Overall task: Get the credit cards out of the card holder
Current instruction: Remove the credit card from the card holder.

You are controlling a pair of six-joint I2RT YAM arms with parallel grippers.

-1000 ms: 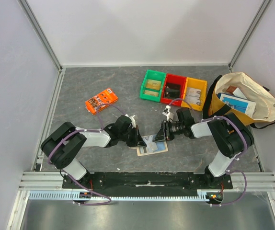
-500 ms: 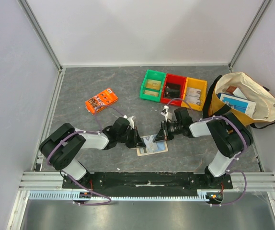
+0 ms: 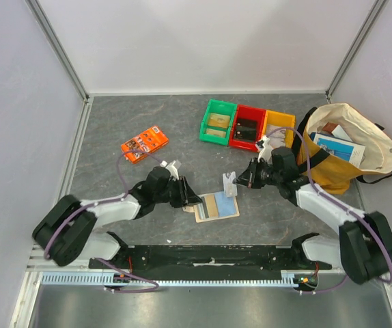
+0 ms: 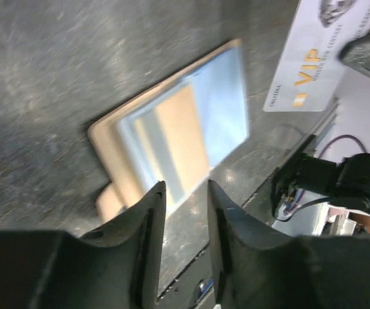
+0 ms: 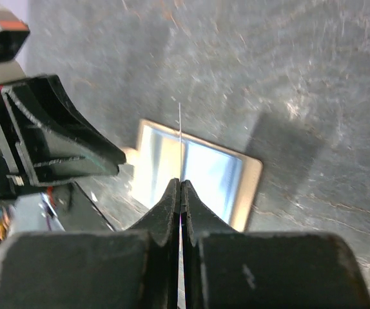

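The beige card holder (image 3: pixel 217 206) lies open on the grey table, showing pale blue and tan inside. It also shows in the left wrist view (image 4: pixel 172 129) and the right wrist view (image 5: pixel 201 172). My right gripper (image 3: pixel 240 180) is shut on a whitish credit card (image 3: pixel 229 184) and holds it above the holder's far edge. The card reads "VIP" in the left wrist view (image 4: pixel 314 58) and is edge-on in the right wrist view (image 5: pixel 180 138). My left gripper (image 3: pixel 194 199) is slightly open and empty, low at the holder's left edge.
An orange picture packet (image 3: pixel 144 143) lies at the left. Green (image 3: pixel 218 121), red (image 3: pixel 247 126) and yellow (image 3: pixel 277 132) bins stand at the back. A cream tote bag (image 3: pixel 346 147) with papers sits at the right.
My right gripper has pulled back to the right and upward with a card in it, out of the holder. My left gripper has backed off slightly to the left.
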